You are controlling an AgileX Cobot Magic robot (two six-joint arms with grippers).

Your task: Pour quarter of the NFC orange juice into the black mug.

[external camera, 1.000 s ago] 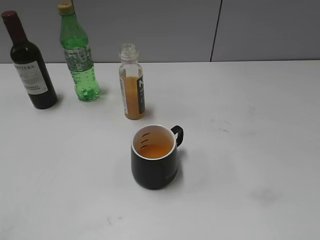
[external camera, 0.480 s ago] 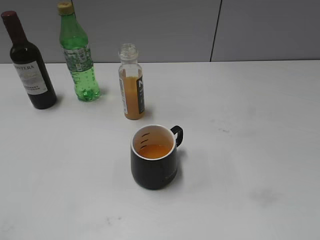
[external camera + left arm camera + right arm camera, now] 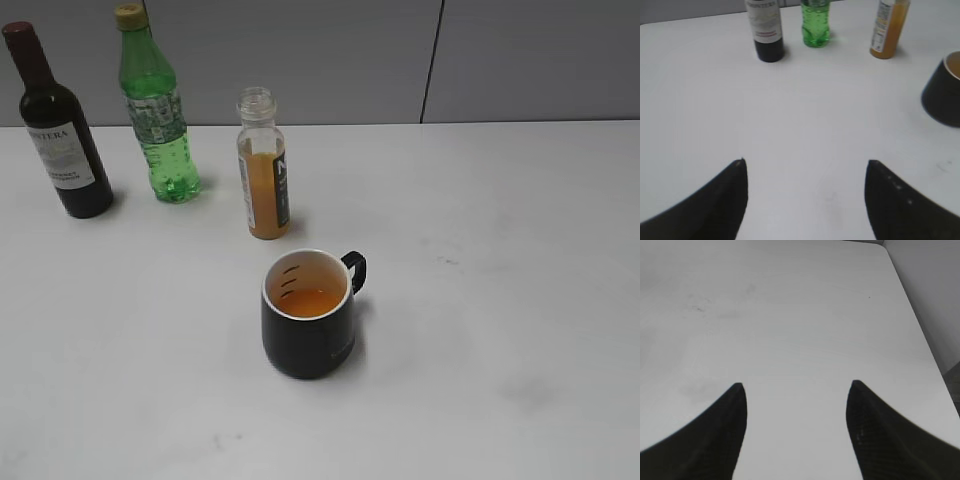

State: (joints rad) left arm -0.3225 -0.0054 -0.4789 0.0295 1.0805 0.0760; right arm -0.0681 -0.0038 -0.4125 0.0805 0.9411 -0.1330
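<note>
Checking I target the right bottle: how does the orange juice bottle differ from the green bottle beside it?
The orange juice bottle is shorter, clear, with orange liquid filling it only partway; the green bottle is taller and tinted green. The juice bottle's neck is open, with no cap; the green bottle wears a yellow cap. Both stand upright on the white table, behind the black mug.

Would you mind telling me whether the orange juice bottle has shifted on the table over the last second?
No. In the exterior view the NFC orange juice stands upright at the same spot, right of the green bottle and behind the black mug.
</note>
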